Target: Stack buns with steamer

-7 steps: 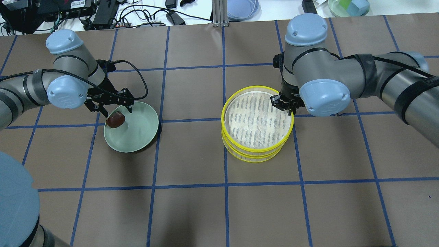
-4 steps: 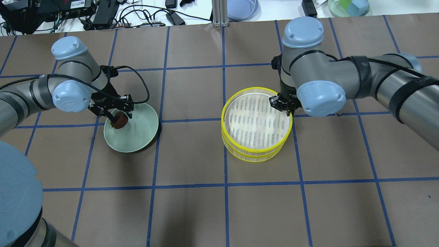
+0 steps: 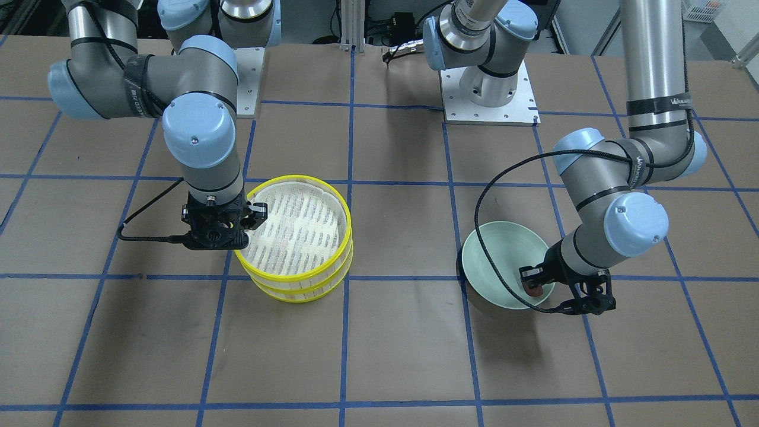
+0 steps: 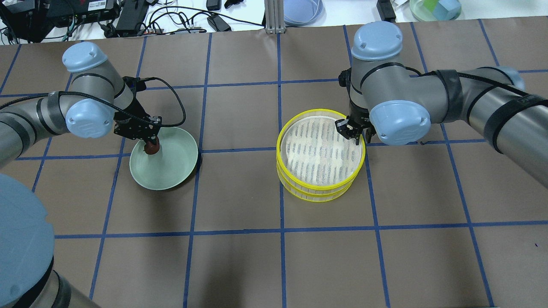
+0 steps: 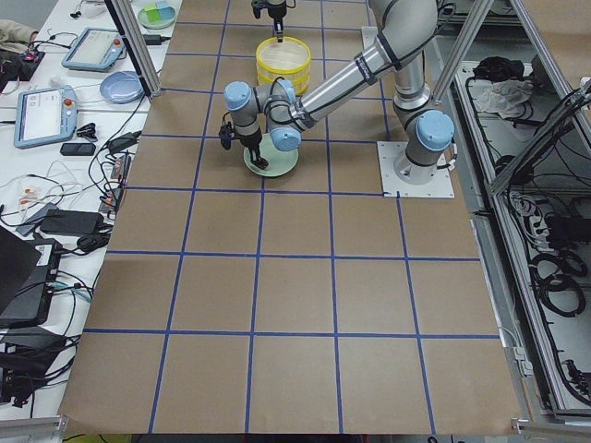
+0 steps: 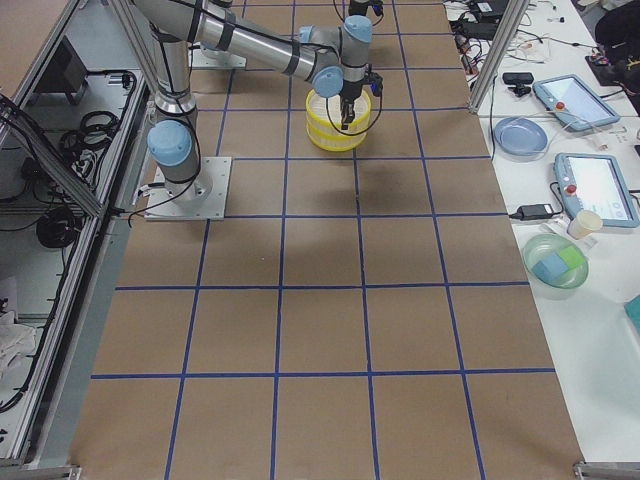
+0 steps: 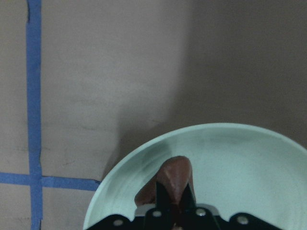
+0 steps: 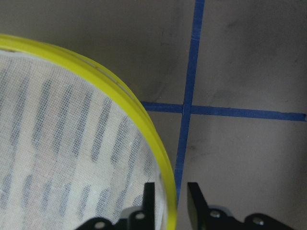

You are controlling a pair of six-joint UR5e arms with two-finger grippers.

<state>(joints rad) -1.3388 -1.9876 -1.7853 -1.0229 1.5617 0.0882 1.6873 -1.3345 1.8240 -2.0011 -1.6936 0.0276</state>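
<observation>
The dark reddish-brown bun [image 4: 151, 148] sits at the left inner side of the mint-green bowl [image 4: 175, 164], and my left gripper [image 4: 149, 140] is shut on it. In the left wrist view the two fingers pinch the brown bun [image 7: 173, 177] over the bowl [image 7: 240, 163]. The yellow-rimmed steamer [image 4: 299, 189], two tiers with a mesh top, stands right of centre. My right gripper [image 4: 355, 133] straddles the steamer's right rim [image 8: 120, 91], open, with a thin gap on each side. The cream bun is hidden.
Blue tape lines [image 4: 280, 233] grid the brown table cover. Cables, power bricks and a blue dish [image 4: 302, 10] lie on the white bench beyond the far edge. My left arm's cable [image 3: 483, 237] loops over the bowl [image 3: 498, 255].
My left gripper's fingers went from spread around the brown bun to shut on it. The right gripper shifted slightly at the rim, and the top tier settled a little lower.
</observation>
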